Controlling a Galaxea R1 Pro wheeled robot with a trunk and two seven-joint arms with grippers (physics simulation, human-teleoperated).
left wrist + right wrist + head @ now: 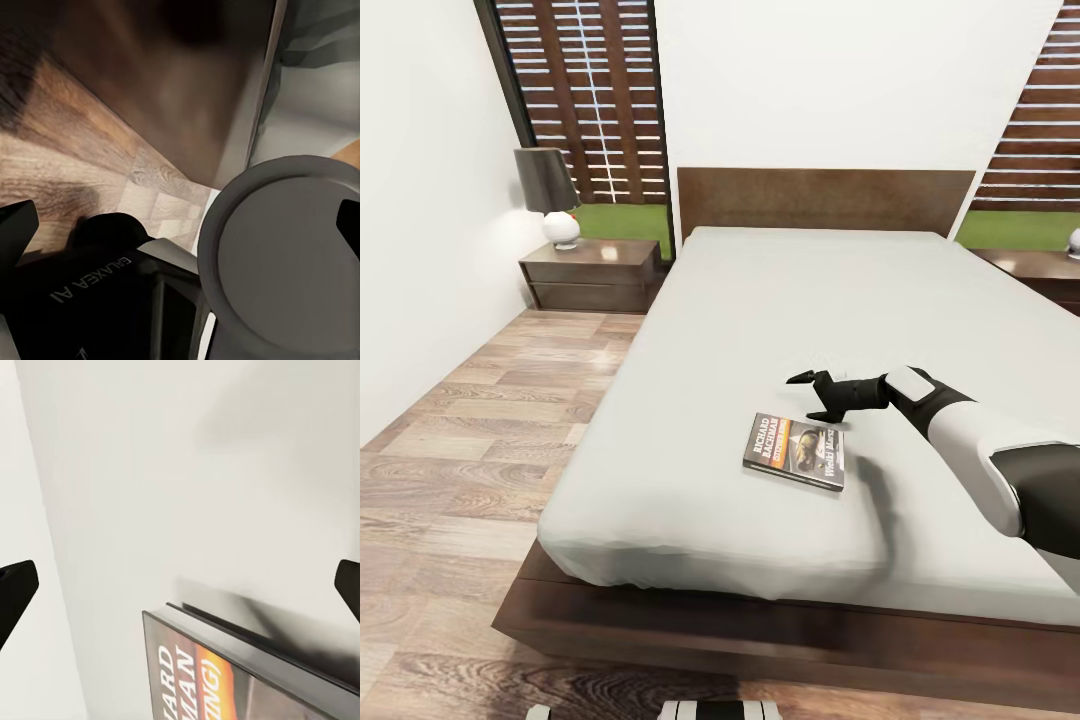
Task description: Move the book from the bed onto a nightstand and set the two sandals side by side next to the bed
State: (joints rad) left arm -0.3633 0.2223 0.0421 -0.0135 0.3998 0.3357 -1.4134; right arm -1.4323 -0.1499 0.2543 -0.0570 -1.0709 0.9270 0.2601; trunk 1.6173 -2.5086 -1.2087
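Book step in hand: the right gripper (812, 396) hangs spread wide and empty just past the far edge of the book (796, 451), which lies flat on the bed (760, 300) near its foot. Next, I judge, it must drop back over the book's edge and close; the left nightstand (592, 274) stands well apart by the headboard.

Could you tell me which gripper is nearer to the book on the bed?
Right. The right gripper hovers open just beyond the book; the left gripper hangs over floor by the bed frame.

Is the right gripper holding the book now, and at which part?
No. The right gripper is open above the bed, jaws apart, just beyond the book; nothing is held.
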